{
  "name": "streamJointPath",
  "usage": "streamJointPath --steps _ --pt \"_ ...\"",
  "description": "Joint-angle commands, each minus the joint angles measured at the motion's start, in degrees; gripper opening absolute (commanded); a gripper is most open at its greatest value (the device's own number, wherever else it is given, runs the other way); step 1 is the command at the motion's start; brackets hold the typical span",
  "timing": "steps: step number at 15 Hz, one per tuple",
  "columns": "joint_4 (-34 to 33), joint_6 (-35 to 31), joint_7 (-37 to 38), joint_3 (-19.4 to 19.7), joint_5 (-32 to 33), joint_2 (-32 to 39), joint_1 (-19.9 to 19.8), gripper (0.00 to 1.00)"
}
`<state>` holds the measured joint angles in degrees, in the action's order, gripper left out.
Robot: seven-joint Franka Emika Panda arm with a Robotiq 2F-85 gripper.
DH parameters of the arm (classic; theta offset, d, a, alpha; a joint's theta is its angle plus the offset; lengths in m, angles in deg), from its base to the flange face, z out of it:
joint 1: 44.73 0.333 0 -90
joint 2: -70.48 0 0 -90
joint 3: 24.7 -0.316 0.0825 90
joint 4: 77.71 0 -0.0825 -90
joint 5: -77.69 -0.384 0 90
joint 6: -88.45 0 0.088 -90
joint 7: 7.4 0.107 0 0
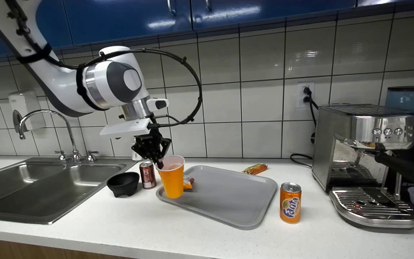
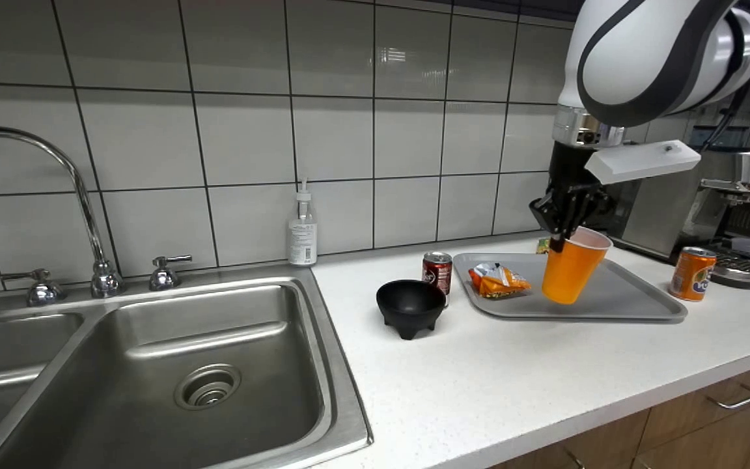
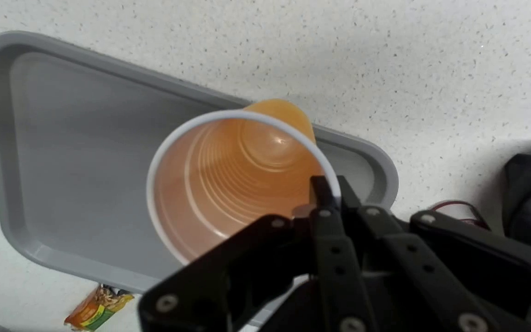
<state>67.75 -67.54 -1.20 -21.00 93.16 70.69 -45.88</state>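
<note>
The gripper (image 3: pixel 333 184) pinches the wall of the orange cup (image 2: pixel 574 270) at the rim: in the wrist view, 1 finger (image 3: pixel 319 189) stands inside the cup and 1 outside, with the rim between them. The cup is tilted, and it appears over the gray tray (image 1: pixel 228 196), close to the front edge; whether its base touches the tray, I cannot tell. On the tray, beside the cup, lies 1 snack packet (image 2: pixel 497 281). Near the tray stand the black bowl (image 1: pixel 123 183), the dark red can (image 1: pixel 147 175) and, on the opposite side, the Fanta can (image 1: pixel 290 203).

I judge that the step in hand is handling the cup by its rim. The next move, in my opinion, calls for a steady but gentle pinch, because the wall probably bends easily, and for attention to the tilt.
</note>
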Motion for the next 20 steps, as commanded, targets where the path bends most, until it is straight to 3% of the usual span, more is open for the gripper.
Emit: streamJointPath --steps 1,20 --pt "-4.33 1.93 -0.07 -0.11 0.87 2.62 -0.7 0.01" --pt "-20.56 8.32 -7.02 0.54 -5.84 18.17 -0.98 0.01"
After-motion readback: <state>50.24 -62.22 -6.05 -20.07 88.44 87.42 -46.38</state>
